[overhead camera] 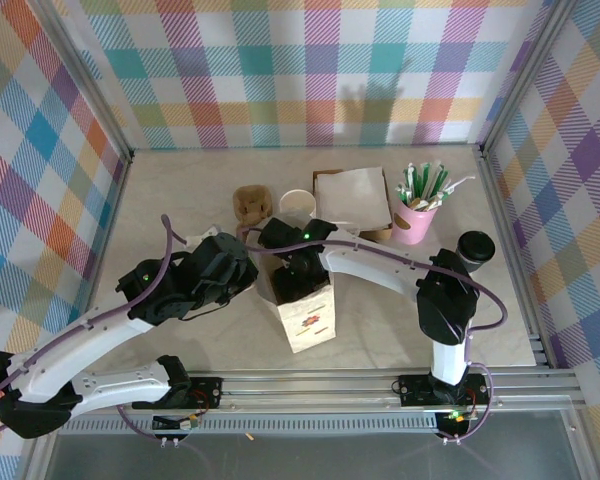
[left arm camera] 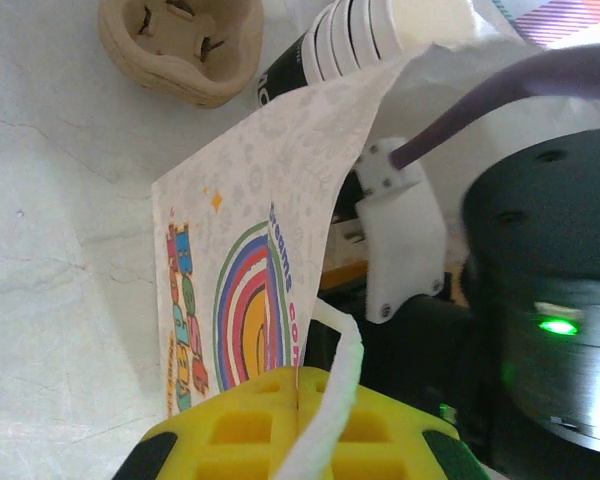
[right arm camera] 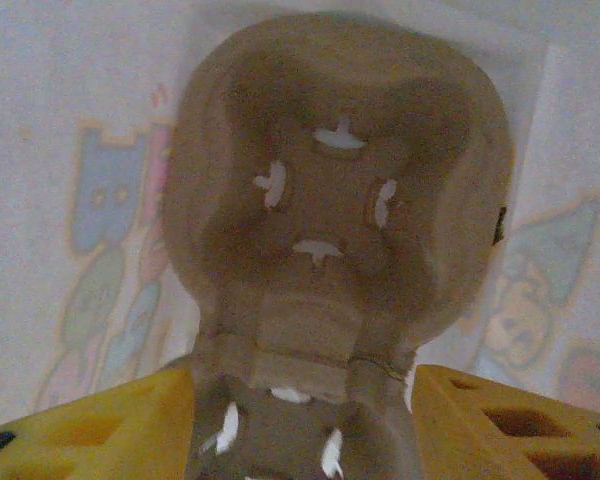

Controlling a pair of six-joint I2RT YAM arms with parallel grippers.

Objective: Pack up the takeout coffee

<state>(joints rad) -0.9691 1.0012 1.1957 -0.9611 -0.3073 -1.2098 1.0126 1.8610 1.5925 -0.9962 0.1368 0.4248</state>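
The takeout coffee (overhead camera: 475, 247), a white cup under a black lid, stands at the table's right edge, away from both grippers. A printed paper bag (overhead camera: 308, 318) stands open mid-table. My left gripper (overhead camera: 252, 276) (left arm camera: 298, 388) is shut on the bag's top edge (left arm camera: 280, 270), and the white handle cord (left arm camera: 332, 400) lies across its yellow fingers. My right gripper (overhead camera: 298, 282) (right arm camera: 305, 400) reaches down into the bag. A brown pulp cup carrier (right arm camera: 335, 190) lies between its spread yellow fingers, with a thin pale gap at the right finger (right arm camera: 500, 420).
Behind the bag lie another pulp carrier (overhead camera: 250, 203) (left arm camera: 180, 45), a stack of lidless white cups (overhead camera: 298, 204) (left arm camera: 355, 30), a brown box of napkins (overhead camera: 352, 200) and a pink cup of straws (overhead camera: 417, 215). Checked walls close in the table on three sides.
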